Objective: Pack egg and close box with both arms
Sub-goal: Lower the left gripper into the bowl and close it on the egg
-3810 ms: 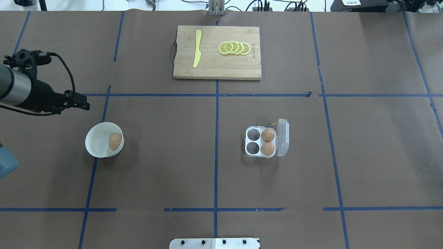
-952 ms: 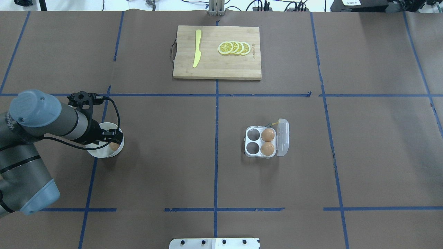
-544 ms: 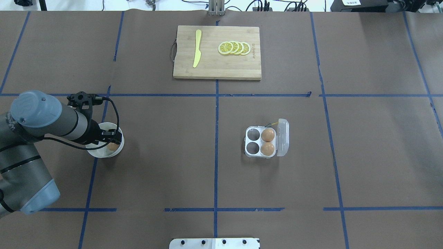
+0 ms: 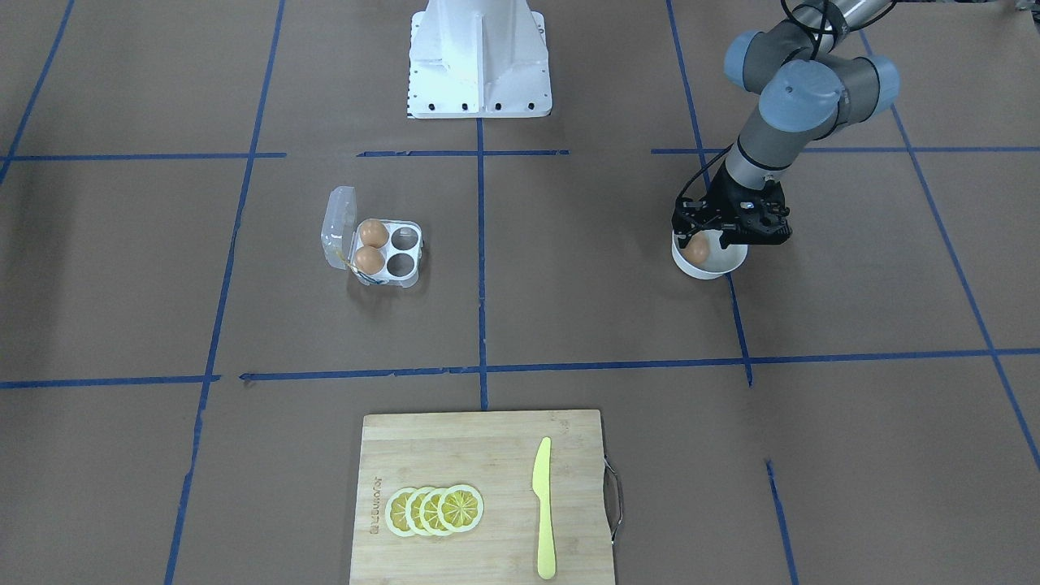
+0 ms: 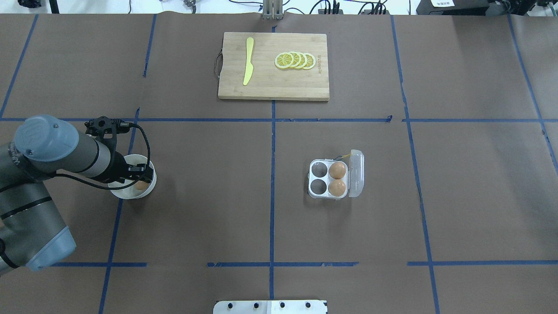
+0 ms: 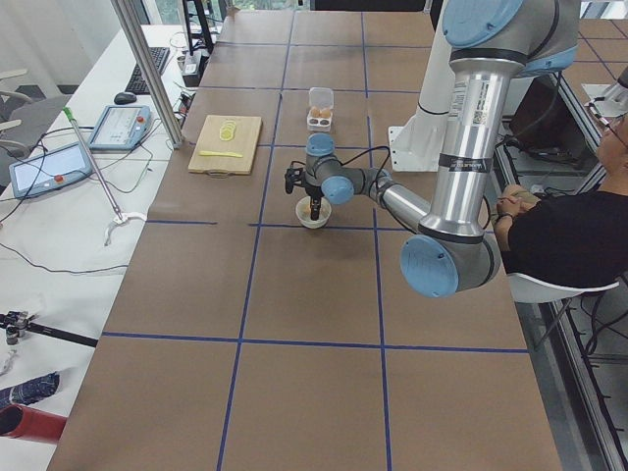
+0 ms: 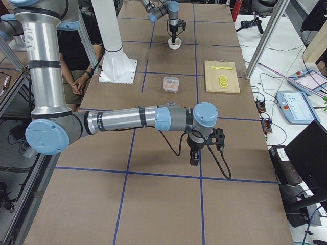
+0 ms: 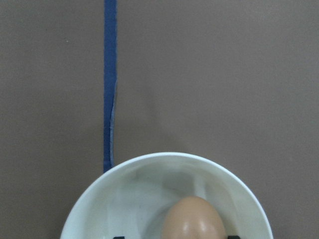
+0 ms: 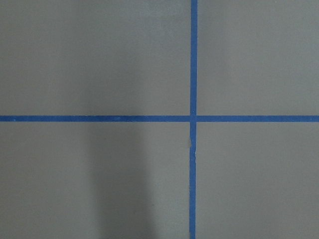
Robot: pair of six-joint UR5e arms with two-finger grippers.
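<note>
Currently the egg (image 8: 193,219) lies in the white bowl (image 8: 149,164), lower left of the overhead view. The box (image 5: 321,179) is well apart, right of centre, lid open. The left gripper (image 5: 140,178) has its fingers spread astride the egg, not clamped. Right gripper (image 7: 194,153): cannot tell. Risk: the egg sits off-centre between the tips, so closing may roll it or crack the shell.

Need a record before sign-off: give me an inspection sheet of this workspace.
Surface: table, brown paper, blue tape grid.
Job's things: egg in the bowl; box open, two eggs in, two cells empty.
Clutter: board with lemon slices and a knife.
Grippers: left gripper down in the bowl, open astride the egg; right gripper hangs over bare table, state not readable.
Cables: black cable looped at the left wrist, another at the right.
Surroundings: white pedestal; seated person; pendants on the side bench.
</note>
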